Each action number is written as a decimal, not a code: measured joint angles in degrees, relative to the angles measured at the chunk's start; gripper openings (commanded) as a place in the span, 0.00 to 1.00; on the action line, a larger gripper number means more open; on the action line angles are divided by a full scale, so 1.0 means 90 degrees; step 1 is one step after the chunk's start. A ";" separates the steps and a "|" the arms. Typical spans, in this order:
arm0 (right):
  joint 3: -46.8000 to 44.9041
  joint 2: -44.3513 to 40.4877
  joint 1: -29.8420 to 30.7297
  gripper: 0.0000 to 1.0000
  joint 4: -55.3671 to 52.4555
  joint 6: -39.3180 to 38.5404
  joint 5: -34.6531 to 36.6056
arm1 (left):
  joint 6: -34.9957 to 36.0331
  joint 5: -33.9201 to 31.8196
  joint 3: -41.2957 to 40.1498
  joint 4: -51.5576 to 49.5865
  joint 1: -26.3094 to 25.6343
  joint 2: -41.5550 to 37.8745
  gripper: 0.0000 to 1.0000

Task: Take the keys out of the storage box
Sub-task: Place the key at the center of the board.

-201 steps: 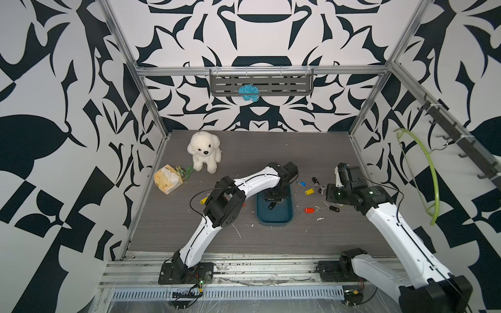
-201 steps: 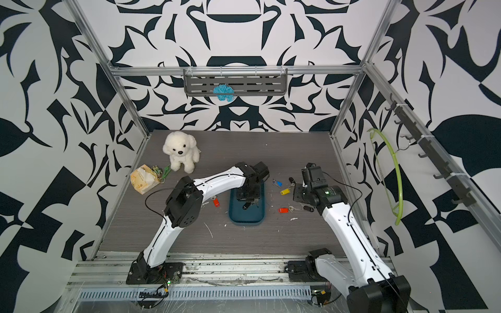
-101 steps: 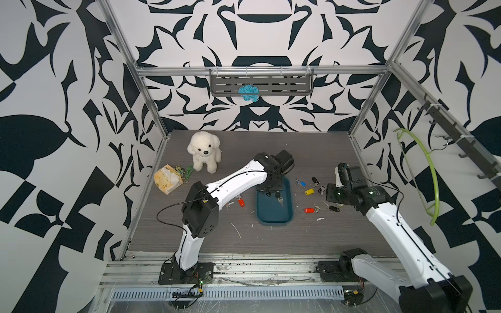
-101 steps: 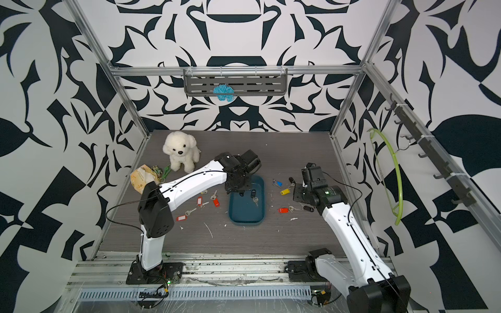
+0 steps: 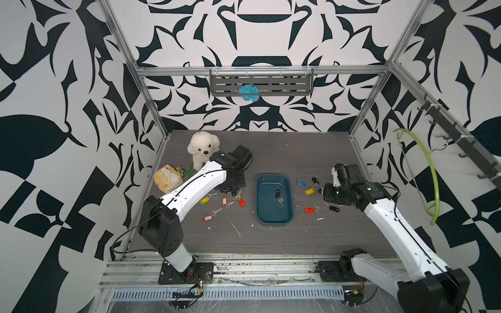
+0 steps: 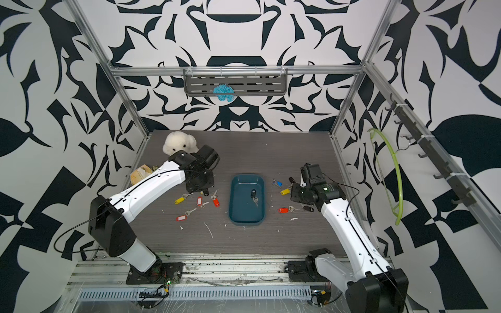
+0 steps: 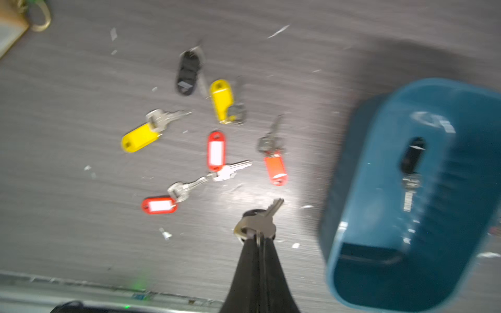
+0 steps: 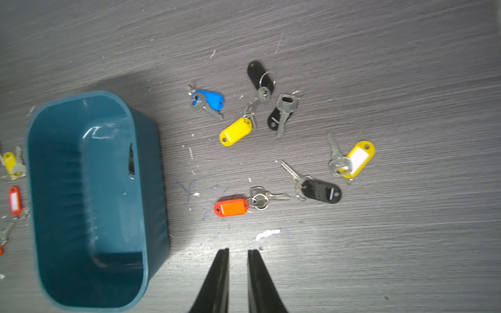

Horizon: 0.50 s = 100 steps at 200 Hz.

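**Left arm out of the box with one key; one key left inside**

Change over the last second: the left arm has swung from above the storage box (image 5: 271,214) to the table left of it. The left gripper (image 7: 256,237) is pinched tight on a silver key (image 7: 267,216) with a dark fob behind it, at the far edge of the left pile (image 7: 217,151) of tagged keys.

Judgement: release here, then one more trip.

One black-fob key (image 5: 278,195) lies mid-floor in the box; the rest of the box is bare.

The right gripper (image 8: 238,253) has not moved. Its jaws stand a narrow gap apart and hold nothing, over the right pile (image 8: 271,141) just right of the box.

Around: the plush dog (image 5: 202,147) sits close behind the left wrist and the yellow packet (image 5: 168,178) lies far left. White scraps are scattered on the table. Only the box walls hinder the last pick.
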 measured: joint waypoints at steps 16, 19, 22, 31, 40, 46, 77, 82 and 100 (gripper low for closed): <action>0.0029 0.0029 0.0015 0.19 -0.0012 0.0092 -0.0141 | 0.0032 0.0138 -0.0539 0.0175 0.0129 -0.0075 0.00; 0.0039 0.0041 0.0024 0.19 -0.0012 0.0119 -0.0165 | 0.0044 0.0170 -0.0624 0.0209 0.0136 -0.0073 0.00; 0.0051 0.0046 0.0032 0.18 -0.0019 0.0134 -0.0185 | 0.0049 0.0199 -0.0704 0.0250 0.0138 -0.0070 0.00; 0.0087 0.0087 0.0070 0.19 -0.0024 0.0204 -0.0248 | 0.0073 0.0299 -0.0923 0.0369 0.0141 -0.0051 0.00; 0.0126 0.0143 0.0136 0.19 -0.0022 0.0272 -0.0291 | 0.0092 0.0389 -0.1098 0.0491 0.0141 -0.0019 0.00; 0.0146 0.0187 0.0197 0.20 -0.0022 0.0328 -0.0311 | 0.0100 0.0437 -0.1188 0.0571 0.0141 0.0005 0.00; 0.0238 0.0566 0.0886 0.33 -0.0010 0.0580 -0.0325 | 0.0136 0.0639 -0.1450 0.0986 0.0141 0.0175 0.57; 0.0265 0.0668 0.1069 0.36 -0.0007 0.0636 -0.0304 | 0.0136 0.0646 -0.1481 0.1037 0.0141 0.0177 0.60; 0.0364 0.0991 0.1608 0.42 0.0034 0.0833 -0.0248 | 0.0136 0.0651 -0.1532 0.1154 0.0141 0.0172 0.67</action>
